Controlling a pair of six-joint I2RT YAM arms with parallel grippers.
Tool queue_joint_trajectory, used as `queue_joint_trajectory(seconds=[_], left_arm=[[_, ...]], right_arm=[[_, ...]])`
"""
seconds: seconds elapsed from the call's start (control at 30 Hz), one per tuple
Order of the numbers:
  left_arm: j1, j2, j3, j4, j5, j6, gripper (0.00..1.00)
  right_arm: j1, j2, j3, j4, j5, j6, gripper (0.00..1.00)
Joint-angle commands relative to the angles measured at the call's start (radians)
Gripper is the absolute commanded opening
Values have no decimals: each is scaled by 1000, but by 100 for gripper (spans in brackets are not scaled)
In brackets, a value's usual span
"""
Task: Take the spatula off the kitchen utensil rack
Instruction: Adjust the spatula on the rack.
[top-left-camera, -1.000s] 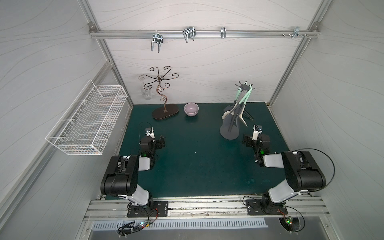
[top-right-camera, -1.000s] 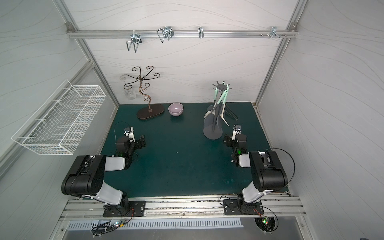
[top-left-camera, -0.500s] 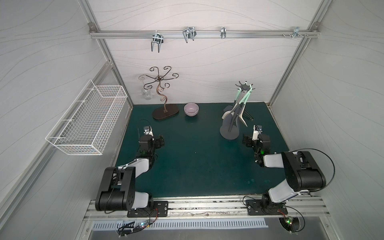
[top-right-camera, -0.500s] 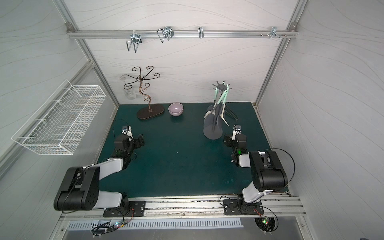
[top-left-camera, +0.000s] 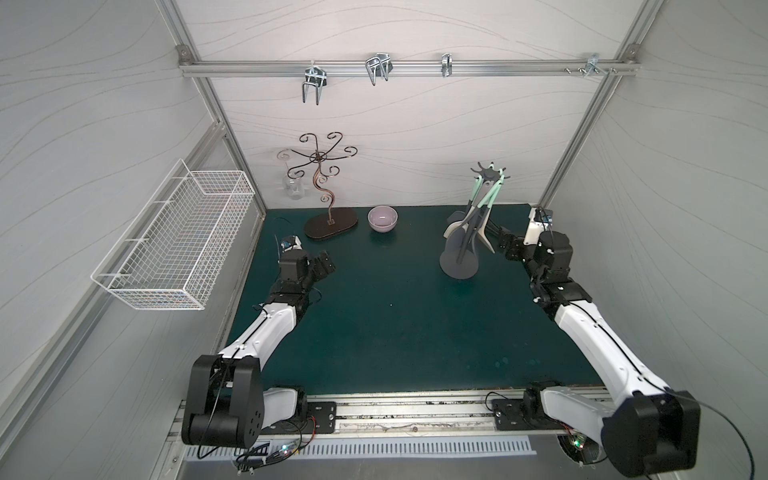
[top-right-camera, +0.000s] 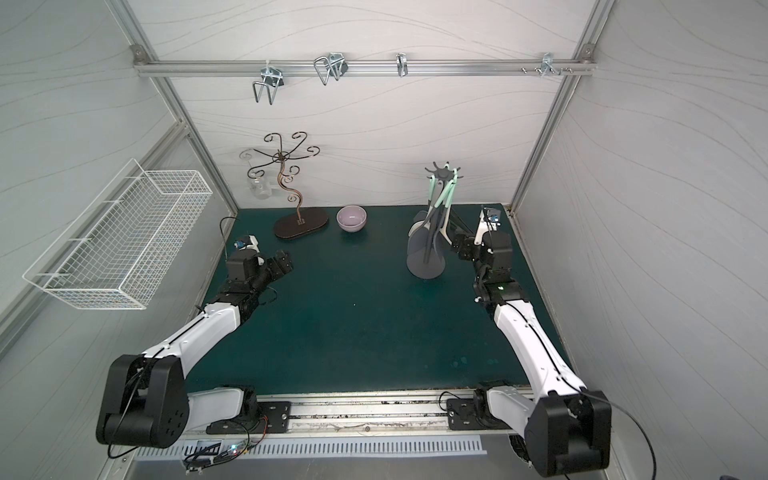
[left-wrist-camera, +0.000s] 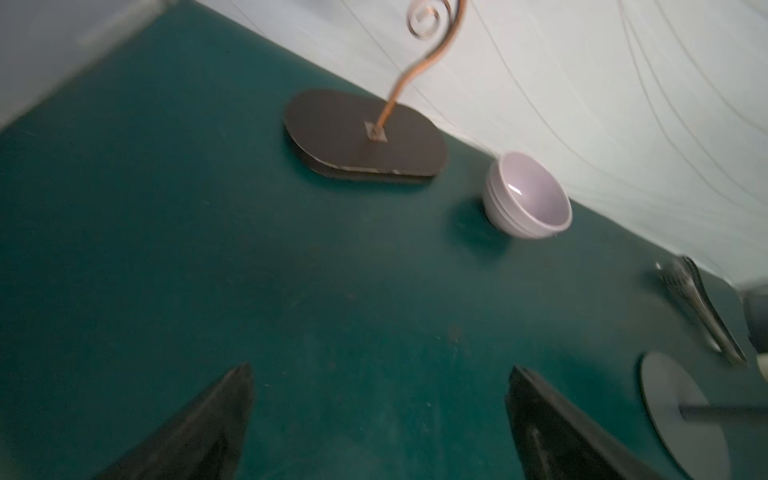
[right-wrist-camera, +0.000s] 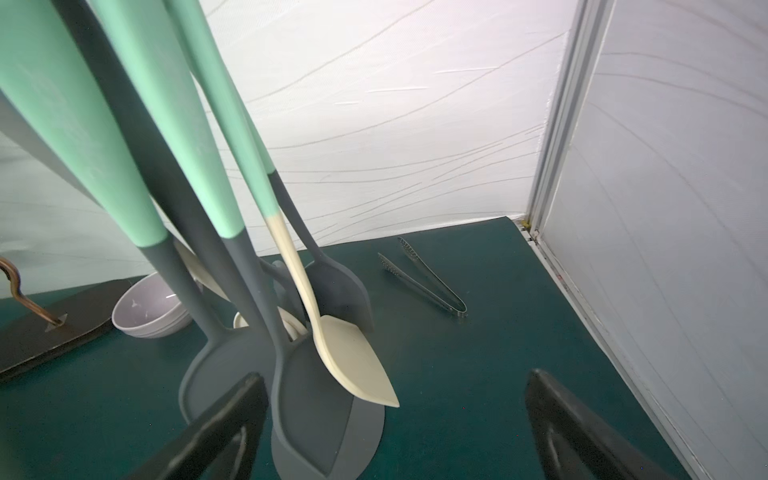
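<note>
Both top views are bright, even and sharp: soft light bounces off the white walls (top-left-camera: 415, 124), and the bowl (top-left-camera: 382, 219) throws only a faint shadow on the green mat (top-left-camera: 395, 324). The left wrist view is dim and smeared with blur, with 1 small glint inside the bowl. The right wrist view is brighter — its wall glares white, the nearest mint handles (right-wrist-camera: 124, 124) are soft, and the corner post (right-wrist-camera: 557, 124) bends slightly — wide-lens distortion.

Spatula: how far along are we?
Done: nothing off yet; the spatula hangs on the rack with the other utensils. In hand: right gripper open beside the rack, holding nothing; left gripper open over bare mat. Left: grip the handle, lift it off the rack, carry it clear.
</note>
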Motion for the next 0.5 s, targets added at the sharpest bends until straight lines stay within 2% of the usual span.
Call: queue_joint_trajectory(seconds=[0.0,0.1,0.2,0.27,0.4,0.47], left_arm=[[-93,56,93,32,148,31,98],[-174,86,153,10,181,80,95],[-223,99,191,3,232,106,92],[-260,100,210,0,241,132,91],[-373,118,293,-30,259,247,86],[-422,145,337,-21,318,299,82]], right_arm=[[2,-46,78,-205,10,71,95],[0,-45,164,-265,-78,106,83],[0,15,291,-340,-210,152,66],[3,61,354,-365,-287,187,60],[10,108,379,-295,-379,265,44],[9,127,404,-287,-410,283,40]])
